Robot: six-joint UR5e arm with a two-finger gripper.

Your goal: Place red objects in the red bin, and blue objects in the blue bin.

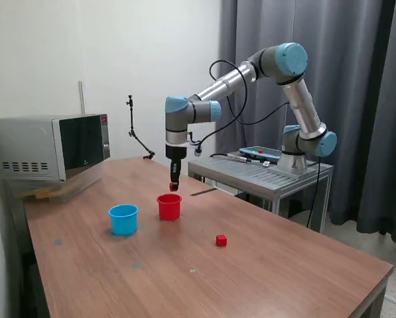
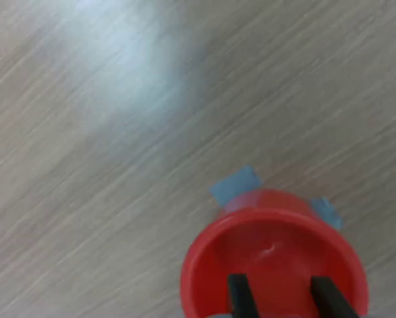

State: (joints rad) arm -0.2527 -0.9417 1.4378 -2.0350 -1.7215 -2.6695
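Directly above upright red bin [image 1: 169, 206] hangs end effector [image 1: 174, 187].

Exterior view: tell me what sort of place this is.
Probably a robotics lab or test room: a robot arm mounted on a metal cart, a microwave on the wooden table, and dark curtains behind.

A wooden worktop [image 1: 264, 265] fills the foreground. A silver microwave [image 1: 52, 147] with a dark door sits on its far corner at the exterior view's left. Behind the worktop, a thin black stand [image 1: 136, 136] rises by the white wall. A metal cart [image 1: 264, 173] stands at the exterior view's right, carrying what may be a flat blue device [image 1: 260, 153]. Dark grey curtains [image 1: 363, 99] hang behind.
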